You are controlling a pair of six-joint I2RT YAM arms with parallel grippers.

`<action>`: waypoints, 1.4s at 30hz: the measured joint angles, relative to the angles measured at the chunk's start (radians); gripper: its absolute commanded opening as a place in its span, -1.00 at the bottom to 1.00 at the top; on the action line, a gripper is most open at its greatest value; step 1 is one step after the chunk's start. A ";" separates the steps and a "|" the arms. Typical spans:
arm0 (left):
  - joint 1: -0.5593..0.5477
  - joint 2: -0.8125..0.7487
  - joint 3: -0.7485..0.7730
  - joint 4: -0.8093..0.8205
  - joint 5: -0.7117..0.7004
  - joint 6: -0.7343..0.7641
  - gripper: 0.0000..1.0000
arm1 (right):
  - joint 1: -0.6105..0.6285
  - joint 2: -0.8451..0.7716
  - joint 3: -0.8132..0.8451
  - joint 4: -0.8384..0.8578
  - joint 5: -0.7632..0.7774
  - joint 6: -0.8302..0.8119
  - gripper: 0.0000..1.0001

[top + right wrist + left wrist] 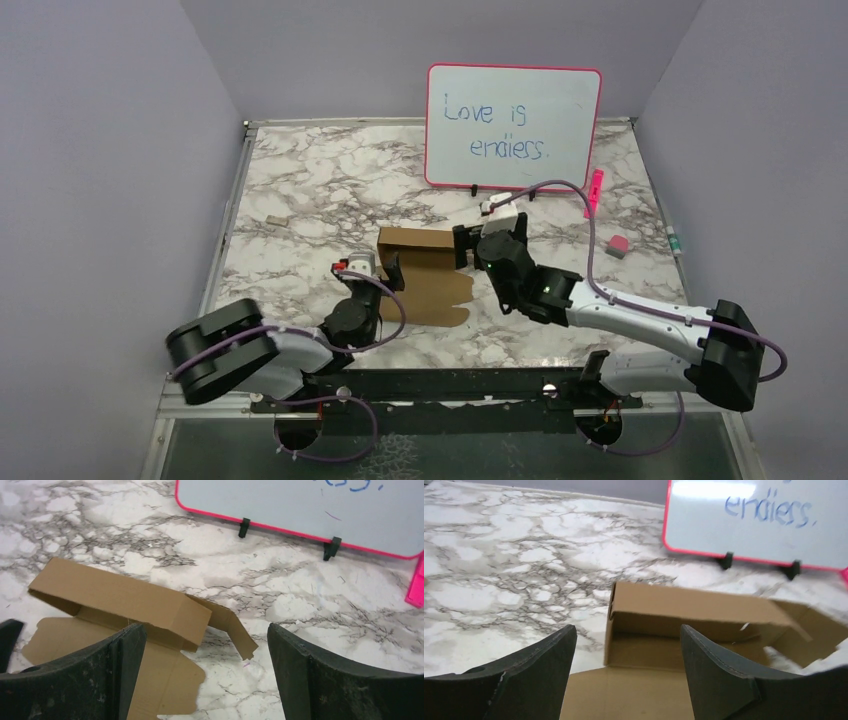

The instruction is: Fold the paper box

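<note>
The paper box (428,268) is brown cardboard, partly folded, lying at the middle of the marble table. Its far panel is raised and folded over, and a flat flap lies toward the near side. In the left wrist view the box (684,625) sits just ahead of my left gripper (626,650), which is open and empty over the flat flap. In the right wrist view the box (125,610) lies to the left, and my right gripper (205,652) is open and empty beside its right end flap. In the top view my left gripper (372,272) is at the box's left edge and my right gripper (470,245) at its right edge.
A whiteboard (513,125) with a pink frame stands at the back on black feet. A pink marker (594,192) and a small pink block (616,246) lie at the right. A tiny cardboard scrap (273,219) lies at the left.
</note>
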 measured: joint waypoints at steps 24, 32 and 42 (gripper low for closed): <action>-0.006 -0.153 0.777 -1.464 0.321 -0.274 0.82 | -0.396 -0.042 -0.314 0.275 -0.440 -0.025 0.61; -0.006 0.057 1.020 -1.632 0.343 -0.187 0.88 | -0.417 0.015 -0.372 0.425 -0.540 -0.049 0.42; -0.004 0.263 1.164 -1.717 0.301 -0.108 0.86 | -0.422 0.058 -0.399 0.504 -0.580 -0.050 0.15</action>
